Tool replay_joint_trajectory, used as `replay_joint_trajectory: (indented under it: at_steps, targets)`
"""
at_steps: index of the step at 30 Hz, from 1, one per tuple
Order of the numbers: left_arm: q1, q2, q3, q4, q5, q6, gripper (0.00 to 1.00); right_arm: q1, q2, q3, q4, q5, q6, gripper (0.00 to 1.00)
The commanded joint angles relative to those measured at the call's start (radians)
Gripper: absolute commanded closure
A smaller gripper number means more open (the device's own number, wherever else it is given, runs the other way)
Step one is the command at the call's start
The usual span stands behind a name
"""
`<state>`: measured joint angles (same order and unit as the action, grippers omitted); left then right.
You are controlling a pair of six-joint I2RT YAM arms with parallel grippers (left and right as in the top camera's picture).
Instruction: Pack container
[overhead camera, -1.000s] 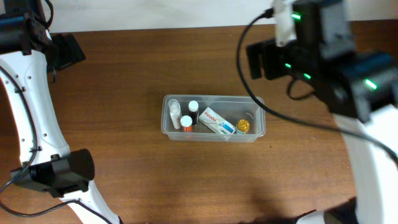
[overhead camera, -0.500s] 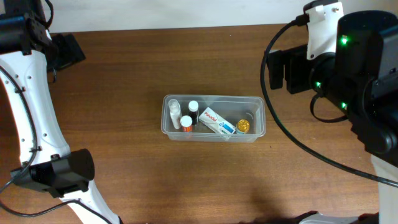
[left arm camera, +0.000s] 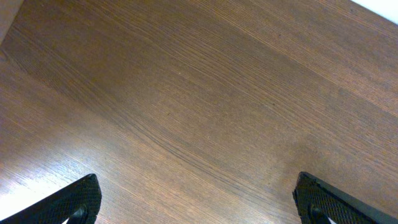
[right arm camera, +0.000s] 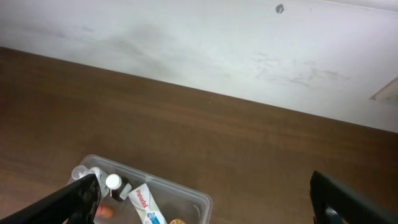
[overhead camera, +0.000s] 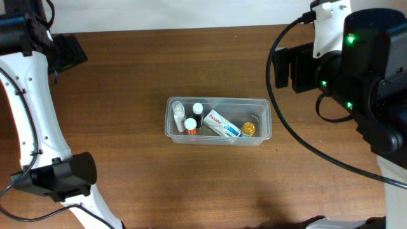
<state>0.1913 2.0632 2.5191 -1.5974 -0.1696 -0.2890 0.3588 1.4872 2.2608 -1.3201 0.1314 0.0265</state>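
Observation:
The clear plastic container (overhead camera: 262, 121) sits mid-table. It holds a white bottle (overhead camera: 178, 116), a dark bottle with a white cap (overhead camera: 198, 111), a white-capped orange bottle (overhead camera: 191, 126), a white box (overhead camera: 221, 124) and a gold-capped item (overhead camera: 248, 129). My right gripper (overhead camera: 281, 67) is raised at the back right, open and empty. Its wrist view (right arm camera: 202, 199) shows the container (right arm camera: 186, 190) low and left, with the box (right arm camera: 144, 204) inside. My left gripper (overhead camera: 65, 52) is at the far back left, open and empty (left arm camera: 199, 199) over bare wood.
A white wall (right arm camera: 205, 43) borders the table's back edge. The left arm's base (overhead camera: 60, 178) stands at the front left and the right arm's body (overhead camera: 375, 83) fills the right side.
The right arm has drawn away from the container, toward the right. In the last half second it has barely moved. The left arm and the container's contents have not moved.

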Motion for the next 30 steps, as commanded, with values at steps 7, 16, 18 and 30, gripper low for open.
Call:
replay_joint_trajectory:
  at_steps: [7, 16, 18, 30]
  targets:
    - [0.005, 0.003, 0.017, -0.001, -0.008, -0.01, 0.01, -0.001, -0.103, 0.011, 0.069, 0.012, 0.008, 0.01]
    - [0.005, 0.003, 0.017, -0.002, -0.008, -0.01, 0.01, -0.003, -0.336, -0.09, 0.067, 0.016, 0.008, 0.02]
    - [0.005, 0.003, 0.017, -0.002, -0.008, -0.01, 0.01, -0.025, -0.392, -0.146, 0.068, 0.012, 0.008, 0.02]
    - [0.005, 0.003, 0.017, -0.002, -0.008, -0.01, 0.0, -0.197, -0.797, -0.726, 0.314, 0.0, 0.008, 0.02]
